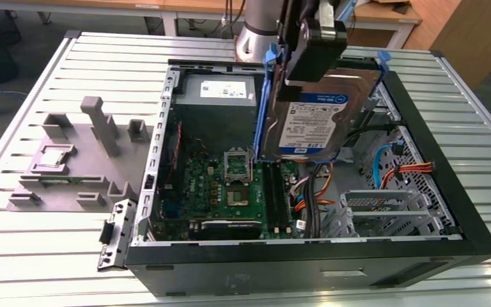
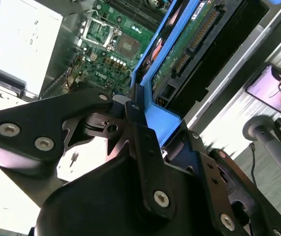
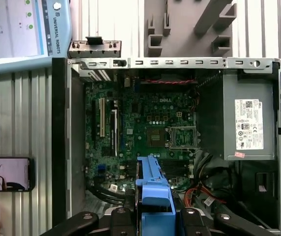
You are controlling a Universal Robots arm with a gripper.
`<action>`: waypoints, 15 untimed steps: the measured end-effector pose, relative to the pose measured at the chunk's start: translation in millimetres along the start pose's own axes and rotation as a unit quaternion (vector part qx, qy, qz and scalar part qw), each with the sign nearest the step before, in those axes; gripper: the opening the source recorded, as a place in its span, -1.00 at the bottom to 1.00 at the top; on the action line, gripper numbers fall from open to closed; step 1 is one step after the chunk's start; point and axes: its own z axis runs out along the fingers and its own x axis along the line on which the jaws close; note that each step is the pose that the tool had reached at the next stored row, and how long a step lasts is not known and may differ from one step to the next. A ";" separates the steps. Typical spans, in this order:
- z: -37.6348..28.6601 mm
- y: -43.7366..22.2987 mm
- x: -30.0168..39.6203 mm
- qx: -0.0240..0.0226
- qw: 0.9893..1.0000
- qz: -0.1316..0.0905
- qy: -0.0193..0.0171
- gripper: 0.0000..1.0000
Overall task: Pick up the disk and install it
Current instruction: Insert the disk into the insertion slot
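In the exterior view, a grey fixture tray (image 1: 75,160) lies on the slatted table (image 1: 41,256), at nine o'clock from the open computer case (image 1: 314,262). Inside the case the motherboard (image 1: 228,185) covers the floor, with the power supply (image 1: 215,93) at its twelve o'clock. The gripper (image 1: 307,70) hangs over the case's far side, its jaws pinching the blue bracket (image 3: 153,189) of the disk (image 1: 314,125). The disk hangs tilted with its label outward, its low end near the board's three o'clock edge. A grey drive cage (image 1: 382,204) sits at four o'clock from the disk, with orange cables (image 1: 403,169) near it.

To my eye the disk is being carried to its bay. That calls for a firm pinch on the bracket, a slow path clear of board and cables, and the bracket squared to the bay before it goes in.

I cannot tell which bay is meant. The gripper's body covers the disk's top edge, and in the second wrist view the fingers (image 2: 143,142) hide the clamped part of the bracket. I also cannot make out whether the disk's low end touches anything.
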 end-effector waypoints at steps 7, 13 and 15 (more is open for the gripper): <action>1.0 -1.2 15.5 0.000 1.000 0.000 0.000 -0.26; 1.5 -4.1 27.7 0.000 1.000 0.000 0.000 -0.26; 1.5 -7.4 30.1 0.000 1.000 0.000 0.000 -0.26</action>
